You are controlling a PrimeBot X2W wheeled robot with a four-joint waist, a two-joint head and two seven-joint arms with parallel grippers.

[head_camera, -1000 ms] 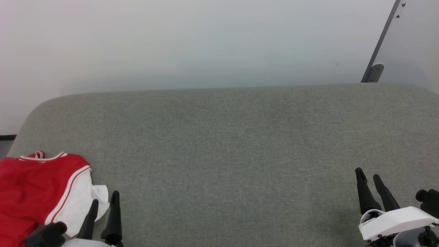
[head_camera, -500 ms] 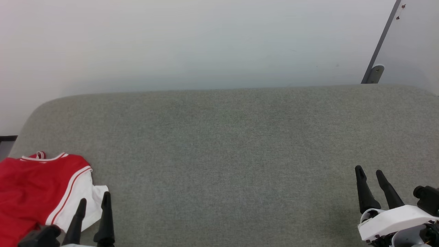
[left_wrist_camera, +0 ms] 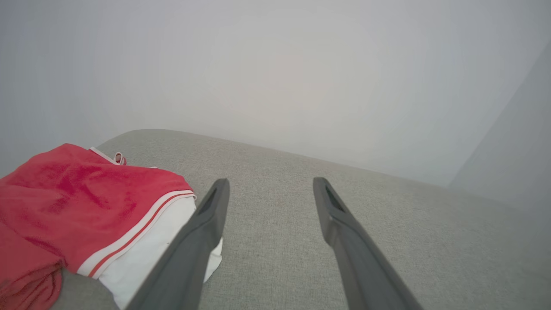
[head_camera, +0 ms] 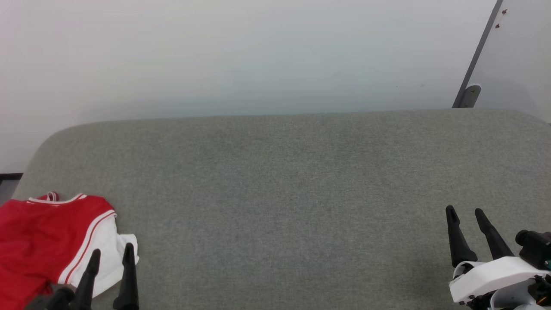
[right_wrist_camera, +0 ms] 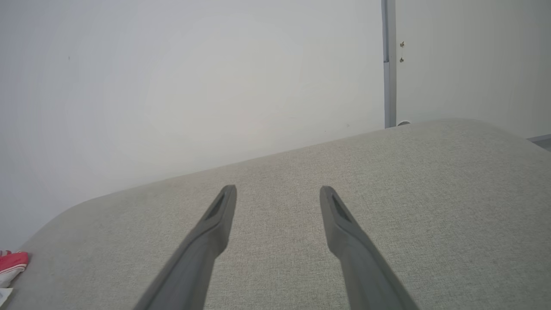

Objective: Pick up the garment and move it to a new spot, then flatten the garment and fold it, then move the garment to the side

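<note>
The garment [head_camera: 41,237] is a red shirt with a white sleeve and red-white trim, lying bunched at the near left end of the grey cushion [head_camera: 284,193]. In the left wrist view the garment [left_wrist_camera: 82,206] lies left of the fingers. My left gripper [head_camera: 111,254] stands open at the lower left, its tips over the white sleeve's edge, holding nothing; the left gripper [left_wrist_camera: 269,183] shows grey fabric between its fingers. My right gripper [head_camera: 465,211] is open at the lower right over bare cushion, far from the shirt. The right gripper [right_wrist_camera: 277,189] is empty too, with the garment [right_wrist_camera: 13,262] at the far left edge.
The cushion's rounded far edge meets a plain white wall [head_camera: 258,56]. A grey post with a bracket [head_camera: 469,92] stands at the back right. A strip of dark floor [head_camera: 8,177] shows past the cushion's left end.
My left gripper has drawn back toward the bottom left edge, still open. The head view has tilted slightly, so the cushion sits a bit lower. The right gripper has hardly moved.
</note>
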